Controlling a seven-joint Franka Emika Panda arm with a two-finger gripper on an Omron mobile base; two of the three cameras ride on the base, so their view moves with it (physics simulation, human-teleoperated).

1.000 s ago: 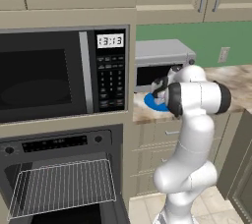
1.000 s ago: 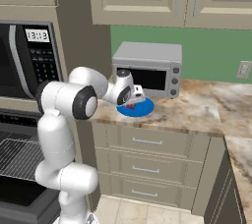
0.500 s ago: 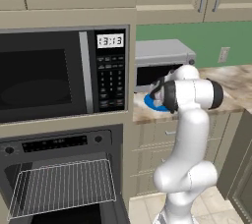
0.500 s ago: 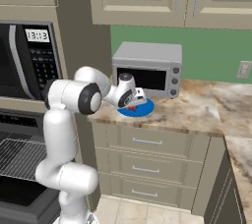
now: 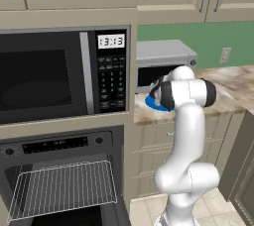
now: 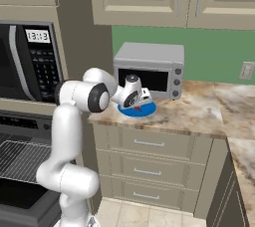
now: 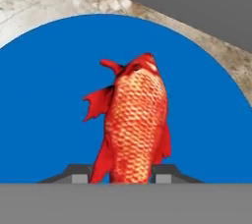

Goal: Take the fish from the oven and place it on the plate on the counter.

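Fish (image 7: 135,125) clamped between gripper (image 7: 120,174) fingertips, hanging right over blue plate (image 7: 44,95) on counter (image 6: 199,109), near toaster oven (image 6: 149,69).

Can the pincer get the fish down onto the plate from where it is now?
Probably yes. The pincer holds the fish directly over the blue plate, and nothing lies between them on the plate's face.

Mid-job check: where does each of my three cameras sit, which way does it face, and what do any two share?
Left base view: behind the arm's left, facing the oven, microwave and counter; the arm rises lower right.
Right base view: behind its right, facing the plate before the toaster oven; the arm rises lower left.
Hand view: on the hand, looking along the gripper at the fish.
All three share the plate.
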